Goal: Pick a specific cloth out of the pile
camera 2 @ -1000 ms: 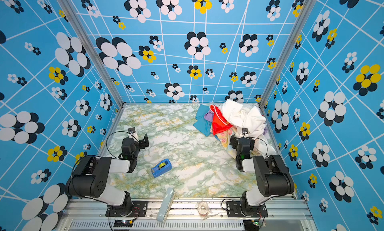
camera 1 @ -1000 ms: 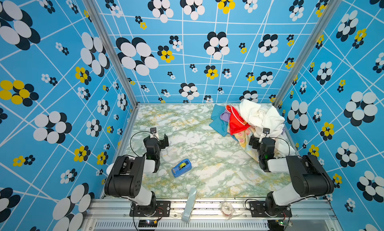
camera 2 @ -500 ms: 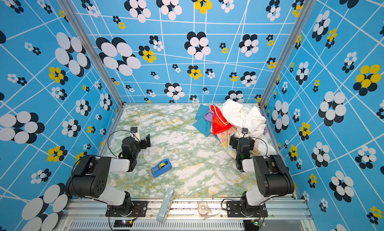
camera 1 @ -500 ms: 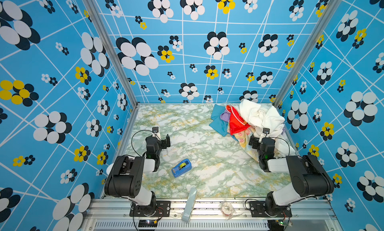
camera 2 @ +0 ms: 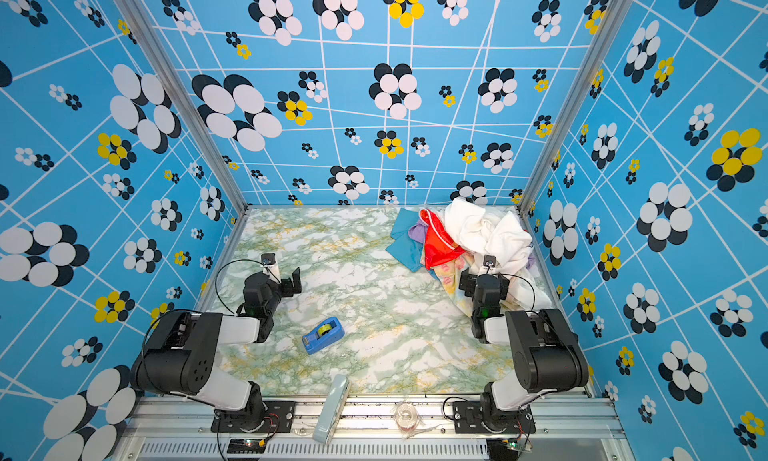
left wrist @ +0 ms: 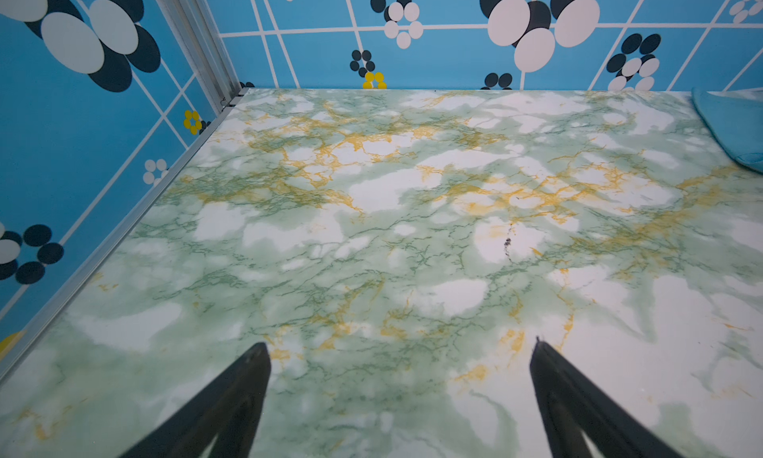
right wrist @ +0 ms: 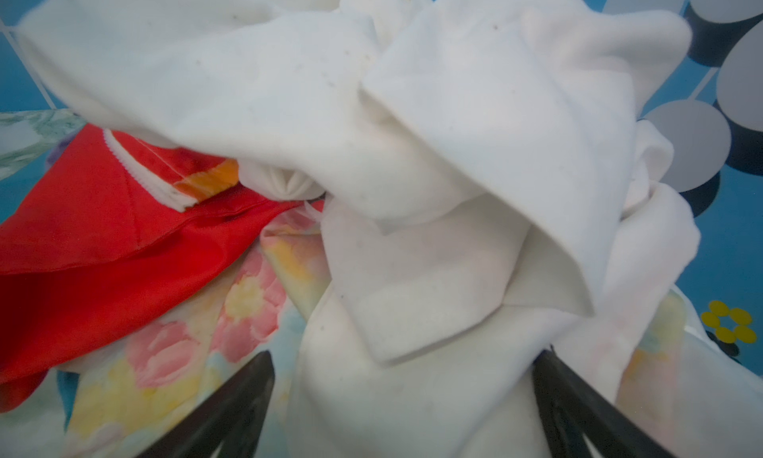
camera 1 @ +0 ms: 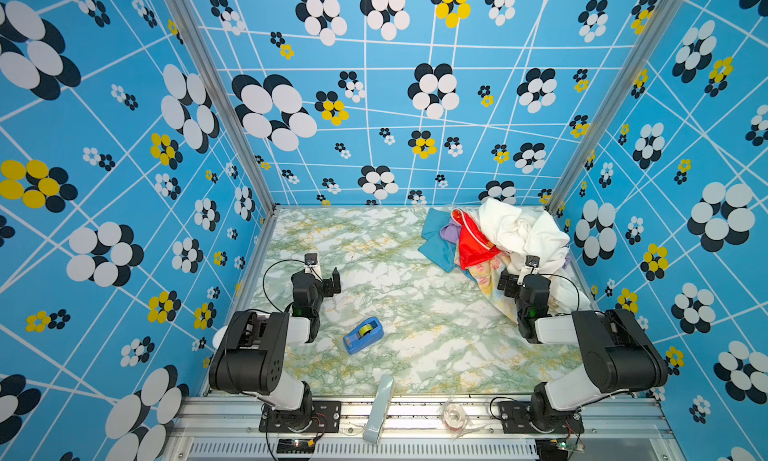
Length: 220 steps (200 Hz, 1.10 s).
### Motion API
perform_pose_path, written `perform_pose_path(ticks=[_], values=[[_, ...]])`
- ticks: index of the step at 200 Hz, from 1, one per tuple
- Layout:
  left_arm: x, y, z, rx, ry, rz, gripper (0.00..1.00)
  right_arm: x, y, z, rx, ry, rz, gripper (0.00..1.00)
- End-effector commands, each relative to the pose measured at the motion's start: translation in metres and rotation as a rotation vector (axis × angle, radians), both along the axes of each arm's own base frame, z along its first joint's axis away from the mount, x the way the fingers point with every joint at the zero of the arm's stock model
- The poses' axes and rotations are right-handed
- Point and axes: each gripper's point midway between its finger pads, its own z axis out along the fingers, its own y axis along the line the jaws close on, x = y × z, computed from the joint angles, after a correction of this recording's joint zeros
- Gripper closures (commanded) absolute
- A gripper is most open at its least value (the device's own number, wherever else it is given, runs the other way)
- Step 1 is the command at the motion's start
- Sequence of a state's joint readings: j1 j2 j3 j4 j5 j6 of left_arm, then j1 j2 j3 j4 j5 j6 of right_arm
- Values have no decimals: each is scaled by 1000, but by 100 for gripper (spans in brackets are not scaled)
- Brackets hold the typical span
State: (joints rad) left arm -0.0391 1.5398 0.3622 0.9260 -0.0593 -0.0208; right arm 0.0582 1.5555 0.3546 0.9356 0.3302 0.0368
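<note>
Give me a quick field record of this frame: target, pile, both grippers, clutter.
target: floral cloth, pale yellow with pink flowers, partly under the red cloth and white cloth
pile: far right corner of the table; teal cloth and lilac cloth on its left side
right gripper: open, at the pile's near edge, a white fold between its jaws, not clamped
left gripper: open, over bare table, holding nothing
clutter: blue tape dispenser on the near middle of the table

Black-and-white arms (camera 1: 266,346), looping black cables (camera 1: 276,268).
</note>
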Motion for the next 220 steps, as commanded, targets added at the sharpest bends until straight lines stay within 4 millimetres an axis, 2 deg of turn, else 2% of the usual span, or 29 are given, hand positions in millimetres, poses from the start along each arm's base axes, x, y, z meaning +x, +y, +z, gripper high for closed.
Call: perform_pose_path(ticks=[1,35,68,95,116,136,138,141,169,194,220], values=[[5,3,5,13,-11,0,1,5,2,8,9,-25,9,1],[-2,6,33,10,-17,23,1,5,0,21,0,-21,-2,3],[-15,-6,75,-16,-44,-32,1,-2,-1,47,1,31,-22,1],[-30,-35,115,-62,-29,-163,1,-14,3,66,0,124,-21,1],[-46,-66,134,-118,10,-307,1,-26,5,79,-11,166,-30,1],[-63,-95,145,-175,57,-447,1,-36,3,89,2,196,-44,1],[-64,-97,145,-181,64,-457,1,-36,12,90,1,198,-20,1],[-67,-101,146,-188,71,-471,1,-37,15,90,1,205,-14,1],[-83,-125,145,-232,130,-568,1,-48,20,96,3,276,-16,1],[-96,-146,145,-289,168,-652,1,-52,26,88,-18,352,-2,2],[-109,-168,145,-303,200,-744,1,-53,40,78,34,409,47,8]])
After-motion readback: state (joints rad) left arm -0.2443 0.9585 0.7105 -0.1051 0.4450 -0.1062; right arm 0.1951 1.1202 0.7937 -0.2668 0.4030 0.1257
